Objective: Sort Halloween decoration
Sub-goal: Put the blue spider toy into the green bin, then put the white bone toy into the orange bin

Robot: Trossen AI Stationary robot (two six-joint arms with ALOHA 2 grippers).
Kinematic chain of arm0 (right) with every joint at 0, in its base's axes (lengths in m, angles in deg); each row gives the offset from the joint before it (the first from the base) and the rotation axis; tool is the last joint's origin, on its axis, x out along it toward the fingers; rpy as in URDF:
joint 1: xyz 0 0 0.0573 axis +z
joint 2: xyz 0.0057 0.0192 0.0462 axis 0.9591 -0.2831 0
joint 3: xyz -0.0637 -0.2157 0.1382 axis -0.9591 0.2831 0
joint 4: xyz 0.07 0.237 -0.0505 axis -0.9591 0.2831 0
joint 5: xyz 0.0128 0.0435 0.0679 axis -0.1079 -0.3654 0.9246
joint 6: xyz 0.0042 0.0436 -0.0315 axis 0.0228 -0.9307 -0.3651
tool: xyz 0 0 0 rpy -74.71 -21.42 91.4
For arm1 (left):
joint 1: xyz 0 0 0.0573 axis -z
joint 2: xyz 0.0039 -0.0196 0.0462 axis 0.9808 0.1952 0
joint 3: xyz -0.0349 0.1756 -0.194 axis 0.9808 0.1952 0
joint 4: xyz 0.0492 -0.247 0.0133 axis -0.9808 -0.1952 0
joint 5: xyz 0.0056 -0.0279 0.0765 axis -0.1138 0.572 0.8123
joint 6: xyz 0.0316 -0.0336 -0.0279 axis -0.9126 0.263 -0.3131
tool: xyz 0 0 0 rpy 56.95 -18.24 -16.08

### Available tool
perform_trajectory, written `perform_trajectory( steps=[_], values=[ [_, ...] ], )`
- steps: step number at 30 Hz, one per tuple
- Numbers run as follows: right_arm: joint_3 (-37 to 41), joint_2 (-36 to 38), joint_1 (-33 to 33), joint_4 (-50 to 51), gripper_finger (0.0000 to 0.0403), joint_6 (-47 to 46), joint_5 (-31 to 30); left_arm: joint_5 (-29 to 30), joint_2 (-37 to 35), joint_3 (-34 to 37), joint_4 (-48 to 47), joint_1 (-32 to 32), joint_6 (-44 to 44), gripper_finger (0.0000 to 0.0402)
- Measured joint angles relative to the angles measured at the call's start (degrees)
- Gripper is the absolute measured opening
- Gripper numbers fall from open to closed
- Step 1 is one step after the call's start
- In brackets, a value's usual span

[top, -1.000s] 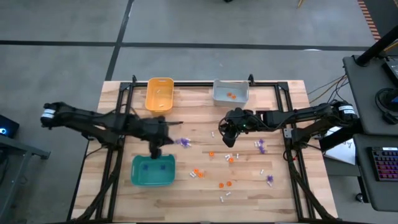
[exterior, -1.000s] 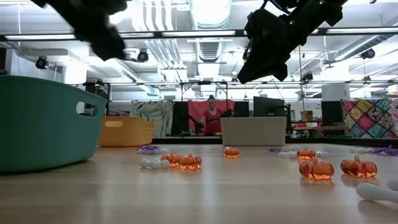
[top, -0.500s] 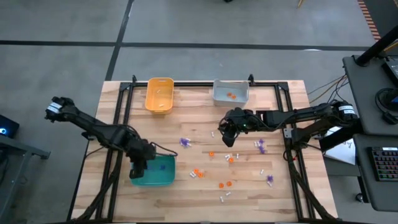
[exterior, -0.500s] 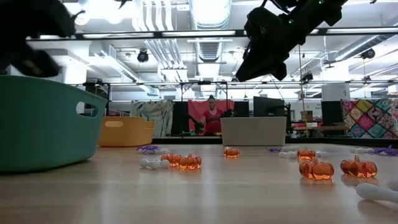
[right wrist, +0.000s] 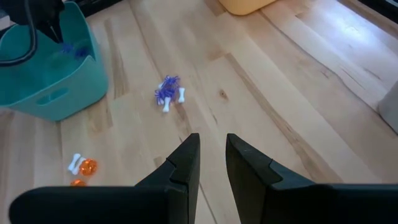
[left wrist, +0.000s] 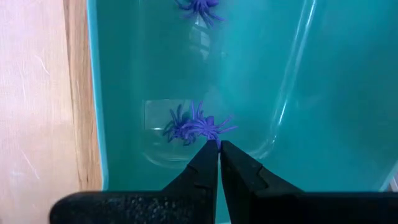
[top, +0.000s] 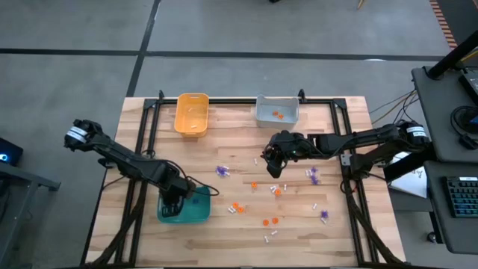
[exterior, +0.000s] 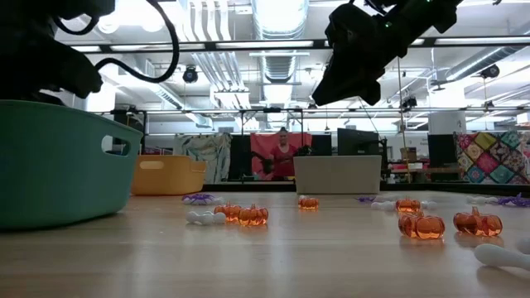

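Observation:
The Halloween decoration lies scattered on the wooden table: purple spiky pieces, orange pumpkins and small white pieces. My left gripper points steeply down into the teal bin, shut with a purple spider at its fingertips. A second purple spider lies on the bin floor. My right gripper hovers above the table's middle. Its fingers stand a little apart with nothing between them. My left gripper pinches the purple spider's near edge at the very ends of its two shut fingers, coming from above and pointing down. The spider sticks out beyond the fingertips, over the teal bin's floor. Whether it touches that floor cannot be told.
An orange-yellow bin and a grey bin holding orange pieces stand along the far edge. More trinkets lie right of centre and toward the near edge. A black frame runs along the table's sides.
My left gripper has swung from beside the table's middle toward the near left, tipped to point steeply down and sunk into the teal bin, staying shut.

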Motion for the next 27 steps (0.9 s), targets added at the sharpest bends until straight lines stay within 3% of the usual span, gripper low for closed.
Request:
perform_trajectory(
  steps=[5,17,22,27],
  values=[
    [0.00,0.01,0.00,-0.32,0.0068,-1.33,-0.01,0.33,-1.11,0.00,-0.28,0.00,0.90,0.0011],
    [0.00,0.00,0.00,-1.43,0.0068,-3.22,-0.02,3.44,-2.99,-0.25,-2.87,0.00,0.24,0.0091],
    [0.00,-0.58,0.00,-4.46,0.0068,-3.89,-0.03,3.41,-3.19,-3.74,-6.43,0.00,-2.82,0.0101],
    [0.00,-3.49,0.00,-7.78,0.0068,-3.70,0.00,9.91,-3.25,-9.56,-8.79,0.00,-8.40,0.0096]
  ],
)
